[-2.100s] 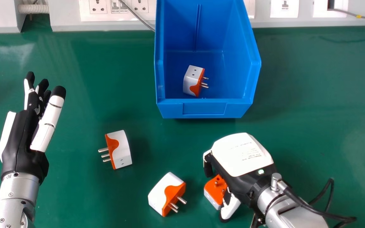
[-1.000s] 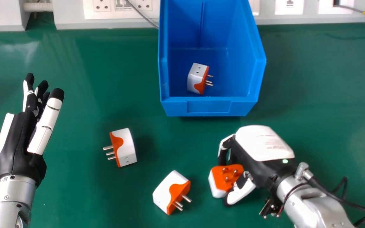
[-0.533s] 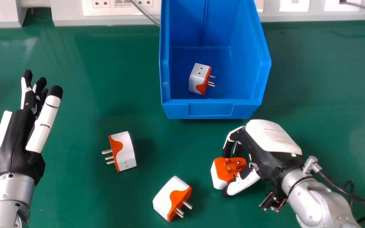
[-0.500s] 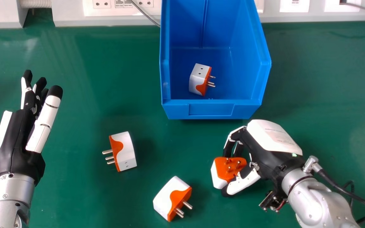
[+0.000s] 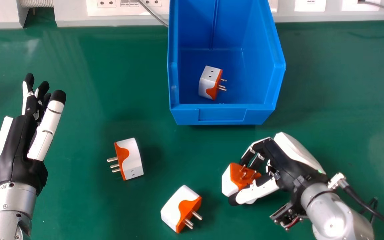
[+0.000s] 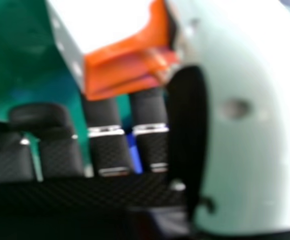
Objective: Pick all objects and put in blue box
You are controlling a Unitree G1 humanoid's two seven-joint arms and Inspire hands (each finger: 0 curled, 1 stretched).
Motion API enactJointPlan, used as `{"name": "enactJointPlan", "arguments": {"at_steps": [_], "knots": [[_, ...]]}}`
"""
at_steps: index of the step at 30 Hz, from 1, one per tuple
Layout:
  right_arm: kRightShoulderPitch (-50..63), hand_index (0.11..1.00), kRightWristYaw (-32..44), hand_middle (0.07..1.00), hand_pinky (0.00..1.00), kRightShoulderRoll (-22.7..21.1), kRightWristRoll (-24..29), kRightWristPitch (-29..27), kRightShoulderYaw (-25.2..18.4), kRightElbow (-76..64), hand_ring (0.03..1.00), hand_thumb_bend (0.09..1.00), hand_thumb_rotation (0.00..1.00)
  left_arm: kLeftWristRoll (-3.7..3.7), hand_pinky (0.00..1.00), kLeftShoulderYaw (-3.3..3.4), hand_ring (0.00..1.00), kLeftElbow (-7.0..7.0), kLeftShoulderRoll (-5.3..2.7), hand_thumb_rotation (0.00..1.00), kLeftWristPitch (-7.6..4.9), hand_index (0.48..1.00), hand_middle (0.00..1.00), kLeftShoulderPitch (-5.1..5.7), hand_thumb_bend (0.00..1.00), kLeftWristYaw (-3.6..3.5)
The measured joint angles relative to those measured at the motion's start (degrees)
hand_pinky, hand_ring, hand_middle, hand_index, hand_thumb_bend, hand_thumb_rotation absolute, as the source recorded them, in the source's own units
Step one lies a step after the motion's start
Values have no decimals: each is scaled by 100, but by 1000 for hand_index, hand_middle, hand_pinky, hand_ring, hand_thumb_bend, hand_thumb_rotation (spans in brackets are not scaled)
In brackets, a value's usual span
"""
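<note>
The right robot hand [image 5: 287, 163] pinches a white-and-orange adapter [image 5: 229, 182] between curled fingers and thumb, probably to keep the block steady on its way to the box. Its pins face up and back toward the palm, leaving the white body outward; this seems to suit a release body-first. Whether it clears the counter [image 5: 328, 83] cannot be told.

The blue box [image 5: 222, 116] stands ahead of that robot hand and somewhat to its left, open side facing the robot, which should make a low entry easy. One adapter inside [image 5: 208, 83] lies near the front, leaving space behind. Left of the robot hand are a nearer loose adapter [image 5: 174, 207] and a farther loose adapter [image 5: 132, 159], likely the next picks. The left robot hand [image 5: 18, 146], well apart at the far left, is idle with fingers extended.
</note>
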Motion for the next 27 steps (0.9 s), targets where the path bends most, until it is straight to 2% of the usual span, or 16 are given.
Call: {"name": "enactJointPlan", "arguments": {"at_steps": [12,16,22,27], "knots": [[240,469,-4,110,19,143,373,173,-201,-814,53,481,125,1,1000,-1,1000,23,0,767,2,1000,1000,-7,545,17],[238,469,-4,105,15,181,373,257,-210,-1057,49,480,126,1,1000,-1,1000,29,0,766,2,1000,1000,-12,545,19],[144,469,-17,102,13,189,325,276,-212,-1144,45,480,128,1,1000,-1,1000,124,0,766,3,1000,1000,-43,542,24],[-187,469,-75,102,13,204,365,229,-257,-1161,45,481,128,1,1000,-12,1000,127,0,766,12,1000,1000,-86,536,31]]}}
